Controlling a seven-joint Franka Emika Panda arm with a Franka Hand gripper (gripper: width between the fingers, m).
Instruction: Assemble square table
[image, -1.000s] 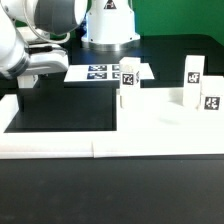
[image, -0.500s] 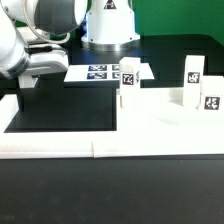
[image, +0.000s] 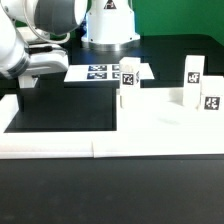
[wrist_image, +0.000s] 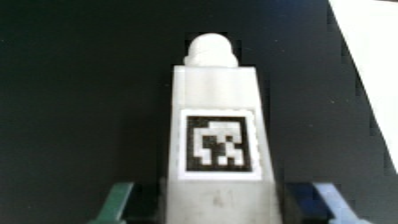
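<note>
One large white tabletop plate (image: 165, 125) lies flat toward the exterior view's right, three tagged legs (image: 193, 70) standing upright on it. Smaller, the fourth leg (wrist_image: 217, 130) sits clenched in the tool (wrist_image: 217, 205), long axis running away from the wrist, rounded tip outward.

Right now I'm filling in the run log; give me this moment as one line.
gripper: closed on leg, holding it | three legs upright on square plate | marker board behind
</note>
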